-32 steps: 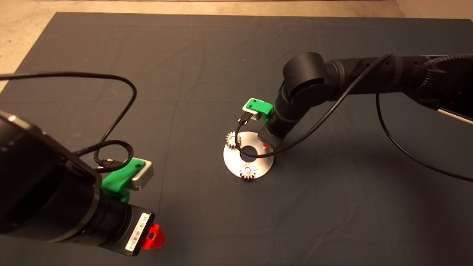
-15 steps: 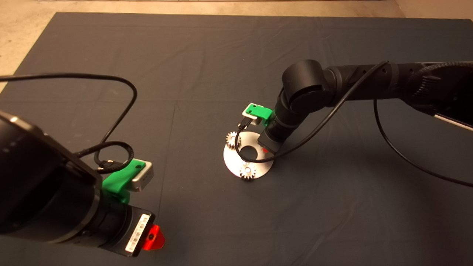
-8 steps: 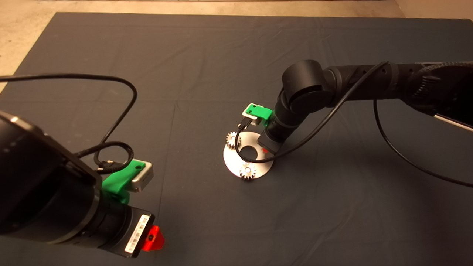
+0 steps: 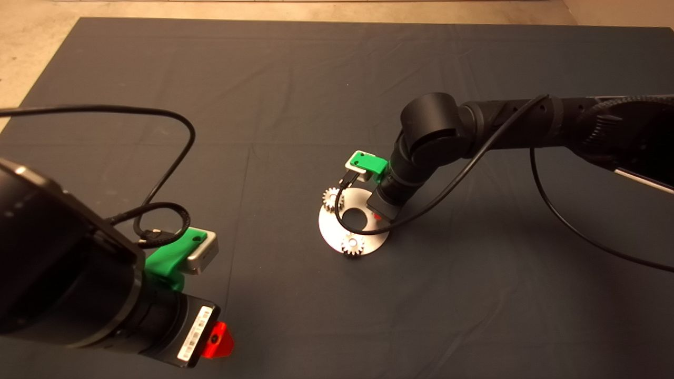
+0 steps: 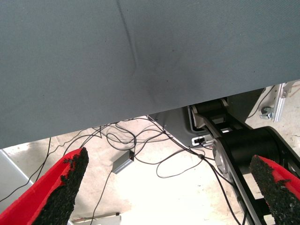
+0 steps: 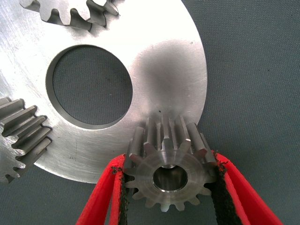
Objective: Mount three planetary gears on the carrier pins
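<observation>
The round silver plate (image 4: 337, 229) lies mid-mat, also in the right wrist view (image 6: 164, 70). Two planetary gears sit on carrier pins on it: one at its far left edge (image 4: 331, 199), one at its near edge (image 4: 353, 245); both show partly in the right wrist view (image 6: 70, 11) (image 6: 21, 136). My right gripper (image 4: 377, 214) (image 6: 169, 161) is shut on the third gear (image 6: 169, 176), held flat over the plate's right rim. The third pin is hidden under it. My left gripper (image 4: 218, 339) (image 5: 168, 187) is parked at the lower left, open and empty.
Black cables loop from both wrist cameras, one hanging over the plate (image 4: 363, 227). The left wrist view looks past the mat's edge (image 5: 140, 112) at floor cables and a robot base (image 5: 243, 150).
My right arm has come down and a little nearer over the plate's right side, still holding the gear. The left arm, the plate and the two seated gears have not moved.
</observation>
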Tool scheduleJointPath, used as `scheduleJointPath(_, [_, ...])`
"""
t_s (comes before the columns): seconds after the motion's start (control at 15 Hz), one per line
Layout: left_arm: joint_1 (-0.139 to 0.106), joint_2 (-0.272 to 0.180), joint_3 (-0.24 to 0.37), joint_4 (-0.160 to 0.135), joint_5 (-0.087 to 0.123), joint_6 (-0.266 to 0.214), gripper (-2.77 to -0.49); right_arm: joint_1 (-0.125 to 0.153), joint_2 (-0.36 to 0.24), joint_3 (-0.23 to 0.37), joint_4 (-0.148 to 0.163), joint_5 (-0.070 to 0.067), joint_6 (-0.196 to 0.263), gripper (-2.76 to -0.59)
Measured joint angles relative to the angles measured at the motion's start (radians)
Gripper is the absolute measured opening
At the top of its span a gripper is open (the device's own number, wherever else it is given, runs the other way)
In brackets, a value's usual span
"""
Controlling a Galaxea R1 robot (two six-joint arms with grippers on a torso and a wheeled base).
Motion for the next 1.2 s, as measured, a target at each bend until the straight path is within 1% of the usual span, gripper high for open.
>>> scheduleJointPath(1.0, [0.000, 0.000, 0.000, -0.003, 0.000, 0.000, -0.77, 0.000, 0.000, -0.002, -0.002, 0.002, 0.000, -2.33])
scheduleJointPath(1.2, [0.001, 0.000, 0.000, -0.003, 0.000, 0.000, -0.77, 0.000, 0.000, -0.002, -0.002, 0.003, 0.000, -2.27])
